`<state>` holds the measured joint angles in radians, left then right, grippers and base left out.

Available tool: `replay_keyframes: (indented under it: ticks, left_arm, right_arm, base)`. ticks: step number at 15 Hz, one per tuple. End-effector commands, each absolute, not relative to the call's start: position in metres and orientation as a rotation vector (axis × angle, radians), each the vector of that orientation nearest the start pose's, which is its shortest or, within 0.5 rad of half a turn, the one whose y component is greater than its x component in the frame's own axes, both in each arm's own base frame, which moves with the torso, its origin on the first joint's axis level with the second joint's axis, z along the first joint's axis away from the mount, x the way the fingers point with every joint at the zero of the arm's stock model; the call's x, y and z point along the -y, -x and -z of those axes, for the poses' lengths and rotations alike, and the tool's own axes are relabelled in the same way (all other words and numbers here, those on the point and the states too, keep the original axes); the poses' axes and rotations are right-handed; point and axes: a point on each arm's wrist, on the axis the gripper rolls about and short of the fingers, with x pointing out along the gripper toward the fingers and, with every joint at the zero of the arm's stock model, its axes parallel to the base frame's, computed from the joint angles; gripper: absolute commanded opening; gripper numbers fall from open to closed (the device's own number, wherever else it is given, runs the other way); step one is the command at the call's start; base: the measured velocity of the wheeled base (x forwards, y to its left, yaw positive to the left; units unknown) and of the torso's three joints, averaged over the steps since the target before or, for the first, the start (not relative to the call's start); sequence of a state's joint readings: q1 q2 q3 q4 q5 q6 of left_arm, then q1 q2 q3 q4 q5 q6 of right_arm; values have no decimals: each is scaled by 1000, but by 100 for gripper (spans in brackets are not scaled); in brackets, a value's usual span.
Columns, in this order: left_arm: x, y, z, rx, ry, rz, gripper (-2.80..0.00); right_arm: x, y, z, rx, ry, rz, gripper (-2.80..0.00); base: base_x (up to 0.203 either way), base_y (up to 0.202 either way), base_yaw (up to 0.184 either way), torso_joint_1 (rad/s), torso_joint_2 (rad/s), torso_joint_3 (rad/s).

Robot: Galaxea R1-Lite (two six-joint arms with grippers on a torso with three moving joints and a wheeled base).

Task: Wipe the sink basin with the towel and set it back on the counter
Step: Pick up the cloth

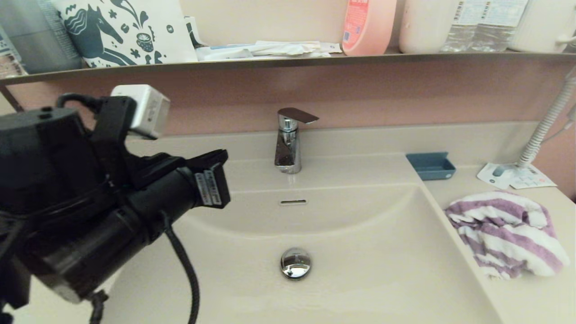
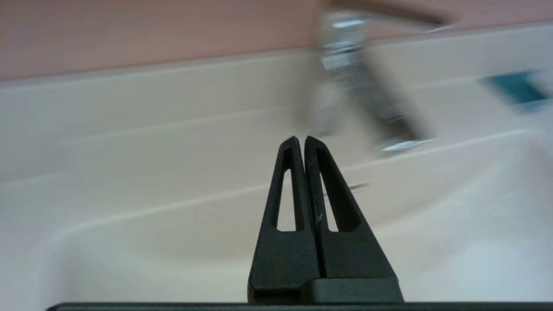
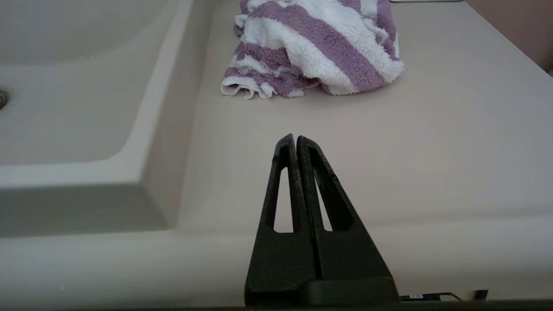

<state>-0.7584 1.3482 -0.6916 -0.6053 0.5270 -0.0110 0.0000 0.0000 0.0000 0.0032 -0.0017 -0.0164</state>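
The purple-and-white striped towel (image 1: pixel 506 231) lies crumpled on the counter (image 1: pixel 531 292) to the right of the sink basin (image 1: pixel 360 270). No gripper touches it. The basin's chrome drain plug (image 1: pixel 295 263) and slot overflow (image 1: pixel 293 202) are uncovered. My left arm hangs over the basin's left side; its gripper (image 2: pixel 301 139) is shut and empty, pointing toward the faucet. My right gripper (image 3: pixel 294 137) is out of the head view. It is shut and empty, low over the counter's front (image 3: pixel 432 129), with the towel (image 3: pixel 315 47) some way ahead of it and the basin (image 3: pixel 65 108) beside it.
A chrome faucet (image 1: pixel 289 144) stands behind the basin. A blue soap dish (image 1: pixel 431 165), a paper packet (image 1: pixel 513 176) and a white coiled cord (image 1: pixel 546 121) sit at the counter's back right. The dark-edged shelf (image 1: pixel 315 60) above holds bottles and a printed bag.
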Motion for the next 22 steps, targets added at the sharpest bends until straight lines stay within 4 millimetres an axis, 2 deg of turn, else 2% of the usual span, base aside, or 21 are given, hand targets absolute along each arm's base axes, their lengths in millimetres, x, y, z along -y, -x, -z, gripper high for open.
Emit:
replay_keyframes:
  ticks: [1,4,6,8,10,13,18,22]
  left_arm:
    - [104,-146,-246,14,-7,138,-280]
    - [55,-127,-263,122,-21,-66,-280]
    - [32,-107,-270,188,-53,-163,-280]
    - [17,-86,-266,220,-72,-233,-280]
    - [4,-64,-252,203,-95,-318,-280]
    - [-7,-33,-227,162,-120,-416,-280]
    - [-13,14,-199,150,-130,-513,-280]
    - [-12,26,-176,153,-133,-496,-280]
  right_arm:
    - [0,23,-75,-3,17,2,-280]
    - [0,23,-75,-3,17,2,-280]
    - [0,23,-75,-3,17,2,-280]
    - [0,23,-75,-3,17,2,-280]
    - [0,23,-75,-3,17,2,-280]
    - [0,23,-75,-3,17,2,-280]
    - [0,23,-75,-3,17,2,-280]
    - [0,23,-75,-3,17,2,-280]
  base:
    - [0,0,0,0,0,0]
    - [0,0,0,0,0,0]
    - [0,0,0,0,0,0]
    - [0,0,0,0,0,0]
    - [0,0,0,0,0,0]
    - [0,0,0,0,0,0]
    - [0,0,0,0,0,0]
    - [0,0,0,0,0,0]
